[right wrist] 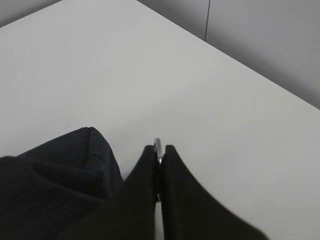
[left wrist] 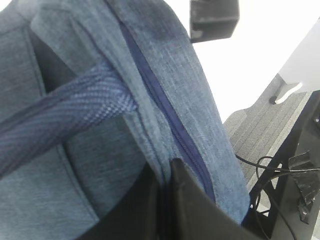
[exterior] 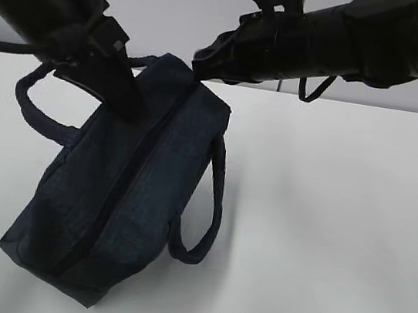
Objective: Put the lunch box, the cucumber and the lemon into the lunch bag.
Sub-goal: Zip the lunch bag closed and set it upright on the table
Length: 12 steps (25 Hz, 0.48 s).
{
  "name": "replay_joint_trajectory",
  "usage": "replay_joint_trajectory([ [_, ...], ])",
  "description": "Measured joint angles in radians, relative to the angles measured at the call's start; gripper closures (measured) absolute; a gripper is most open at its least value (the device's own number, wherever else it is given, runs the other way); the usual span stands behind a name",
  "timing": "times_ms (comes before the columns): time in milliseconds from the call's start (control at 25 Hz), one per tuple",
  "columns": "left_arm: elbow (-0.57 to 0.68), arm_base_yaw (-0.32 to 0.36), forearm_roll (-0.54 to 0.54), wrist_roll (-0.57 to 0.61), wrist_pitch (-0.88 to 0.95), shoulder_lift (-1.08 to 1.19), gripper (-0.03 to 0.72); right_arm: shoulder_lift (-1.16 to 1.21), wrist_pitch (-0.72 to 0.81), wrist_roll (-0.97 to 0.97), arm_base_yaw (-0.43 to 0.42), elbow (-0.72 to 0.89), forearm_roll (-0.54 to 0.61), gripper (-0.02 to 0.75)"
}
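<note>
The navy lunch bag [exterior: 126,192] is held up tilted over the white table, its zipper [left wrist: 165,105] running shut along the top. My left gripper [exterior: 123,102] is shut on a fold of the bag's fabric [left wrist: 155,150] just beside the zipper, near one handle [left wrist: 65,115]. At the bag's far end, my right gripper [exterior: 198,65] is shut on the silver ring pull [right wrist: 158,146], with the bag's dark corner [right wrist: 60,170] to its left. The lunch box, the cucumber and the lemon are out of view.
The white table [exterior: 340,222] stretches bare to the right of the bag. Its far edge [right wrist: 240,65] meets a grey wall. One loop handle [exterior: 214,204] hangs on the bag's right side. Cables and a stand [left wrist: 290,170] lie beyond the table edge.
</note>
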Motion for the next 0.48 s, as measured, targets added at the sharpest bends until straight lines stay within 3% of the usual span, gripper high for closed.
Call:
replay_joint_trajectory([
  [480,0.006,0.000,0.000,-0.011,0.008,-0.104,0.697,0.000,0.014,0.000,0.006,-0.005,0.016,0.738],
])
